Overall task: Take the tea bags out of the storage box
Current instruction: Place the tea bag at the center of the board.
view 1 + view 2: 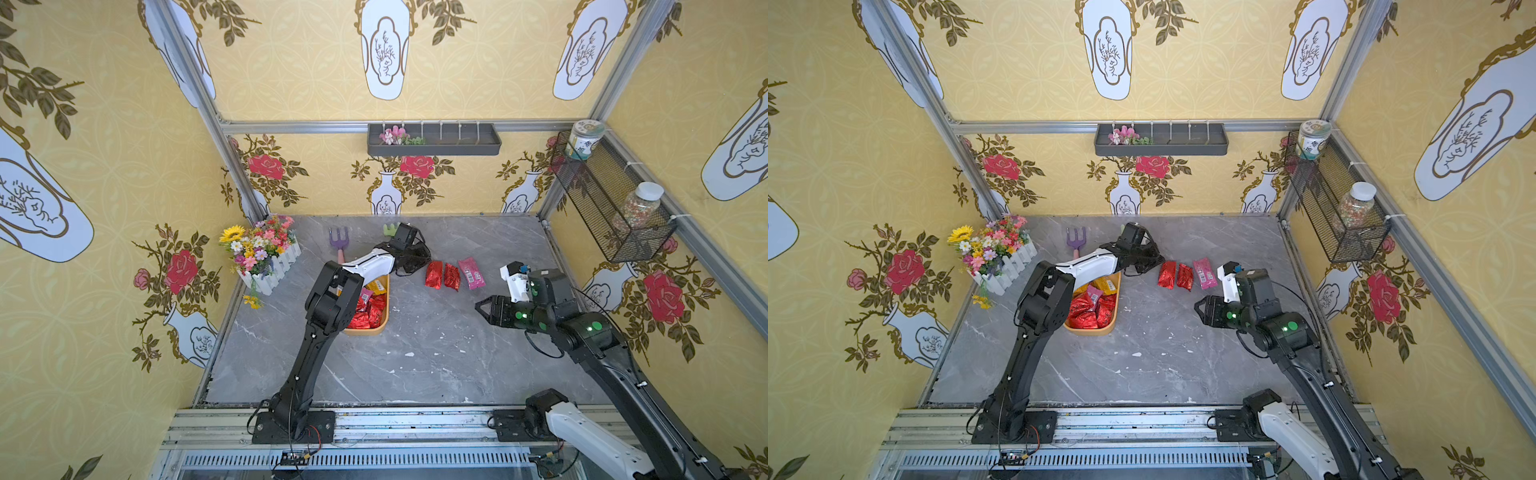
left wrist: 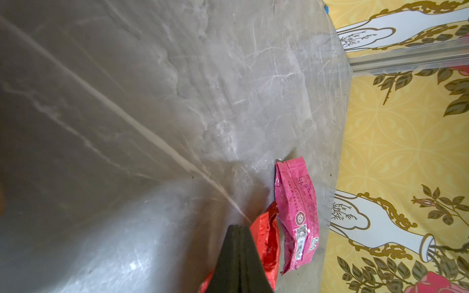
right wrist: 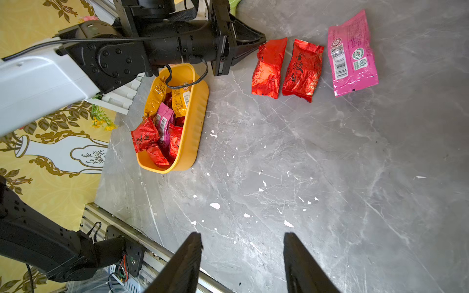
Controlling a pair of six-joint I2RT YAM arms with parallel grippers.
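On the left, the storage box point(image 3: 198, 121) is seen on the grey table point(image 3: 304, 177), partly under the left arm, with tea bags point(image 3: 165, 126) piled inside. A black cable point(image 3: 187, 83) hangs near its rim, so a bag could be snagged and flicked out when that arm is moved. The left gripper point(image 3: 262, 40) is shut tight, with its tip at the far corner of a red tea bag point(image 3: 269, 68). Whether any foil is pinched cannot be told. If none is, the slippery bag could be pushed along or crumpled. On the right, the right gripper point(image 3: 242, 237) is held over bare table with its jaws well apart, and nothing is gripped.

In the box, two yellow-orange bags, one pink and at least three red are counted; more may be hidden. On the table, three are laid side by side: the red tea bag, the other red bag point(image 3: 302, 71) and a pink bag point(image 3: 351, 53).
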